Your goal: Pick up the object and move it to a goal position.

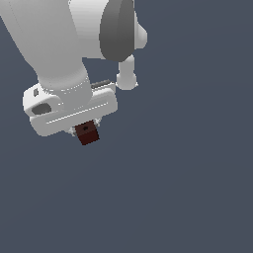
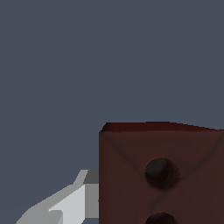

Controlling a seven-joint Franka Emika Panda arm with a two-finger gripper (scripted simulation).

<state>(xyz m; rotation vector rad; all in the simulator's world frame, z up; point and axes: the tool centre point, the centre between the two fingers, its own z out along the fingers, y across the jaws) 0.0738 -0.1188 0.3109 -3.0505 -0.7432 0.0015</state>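
So the small dark red-brown block (image 1: 87, 132) is seen tucked right under the white gripper (image 1: 85, 129), toward the exterior view's left, with only its lower part poking out below the hand. The jaws are closed on it, as far as can be told. In the wrist view the block (image 2: 162, 175) is shown huge, two dark holes on its face, with a pale finger (image 2: 74, 202) pressed against one side. Nothing but flat grey-blue is seen around it.

A flat, uniform dark slate-blue backdrop (image 1: 188, 188) fills both views, evenly lit.
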